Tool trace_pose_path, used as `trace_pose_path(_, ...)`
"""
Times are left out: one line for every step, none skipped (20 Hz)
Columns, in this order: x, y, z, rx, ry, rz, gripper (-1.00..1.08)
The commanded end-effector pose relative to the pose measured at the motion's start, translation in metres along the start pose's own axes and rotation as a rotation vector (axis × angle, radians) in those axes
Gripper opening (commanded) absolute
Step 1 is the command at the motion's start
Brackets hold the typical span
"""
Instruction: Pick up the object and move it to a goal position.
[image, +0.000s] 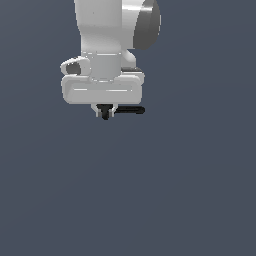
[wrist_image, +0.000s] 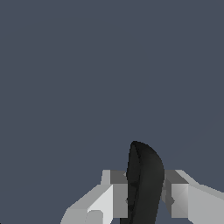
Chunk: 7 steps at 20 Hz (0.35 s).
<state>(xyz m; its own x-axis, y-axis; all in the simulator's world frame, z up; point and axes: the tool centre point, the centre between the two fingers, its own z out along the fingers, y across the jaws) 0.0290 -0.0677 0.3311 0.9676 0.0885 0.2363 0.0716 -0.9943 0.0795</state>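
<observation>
Clamp (image: 125, 110) is pinched between the fingers (wrist_image: 116, 197) of the tool (image: 105, 111). It projects sideways toward the exterior view's right, beneath the white arm (image: 107, 35).

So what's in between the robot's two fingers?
The black clamp. In the wrist view it sits squeezed between the end effector's grey fingers; in the exterior view it pokes out sideways underneath.

We see a glossy white arm (image: 102, 30) with a rounded dark grey cap at its joint and a small ringed lug on one side. Below it sits a wide, round-cornered white gripper (image: 105, 111) body with short, blocky white-and-grey fingers (wrist_image: 113, 199).
</observation>
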Motion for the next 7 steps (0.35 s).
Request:
trace_pose_path(-0.001,0.0,-0.015,-0.001,0.003,0.0,-1.0)
trace_pose_path(-0.001,0.001,-0.019,-0.001,0.003,0.0,-1.0)
trace_pose_path(-0.001,0.001,-0.022,-0.001,0.003,0.0,-1.0)
trace_pose_path(-0.002,0.001,-0.025,-0.001,0.003,0.0,-1.0)
trace_pose_path(-0.002,0.001,-0.027,-0.001,0.003,0.0,-1.0)
trace_pose_path(-0.002,0.001,-0.028,-0.001,0.003,0.0,-1.0)
trace_pose_path(-0.002,0.001,-0.028,-0.001,0.003,0.0,-1.0)
